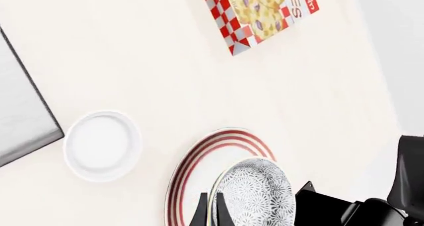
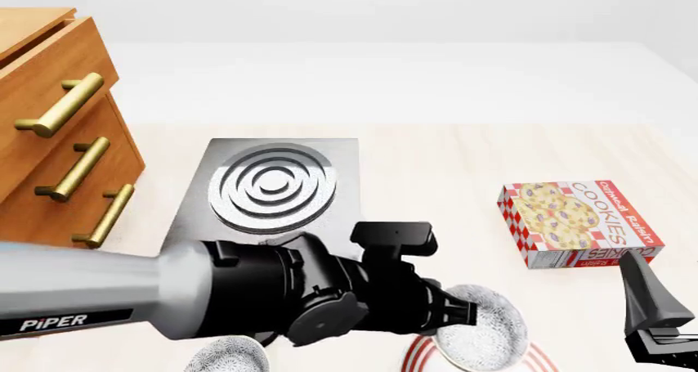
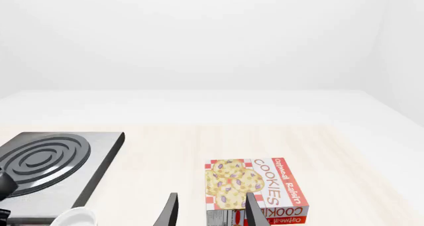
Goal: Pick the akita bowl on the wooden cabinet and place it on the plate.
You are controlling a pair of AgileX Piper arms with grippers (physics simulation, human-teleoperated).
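Left pincer (image 1: 209,211) clamped on akita bowl (image 1: 258,193) rim, bowl over plate (image 1: 198,159) at bench's 6 o'clock edge. Right pincer (image 3: 208,211) apart, holding nothing, facing cookie box (image 3: 255,186).

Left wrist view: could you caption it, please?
Left gripper holding the akita bowl over the plate.

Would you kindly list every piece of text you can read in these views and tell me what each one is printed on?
"PiPER": white lettering on the left arm, front view.
"COOKIES": red letters on the cookie box lid.
"Oatmeal Raisin": smaller white print beside "COOKIES" on the same lid, clearest in the right wrist view.
Fine print on the box's front edge is too small to read.
No other text is visible.
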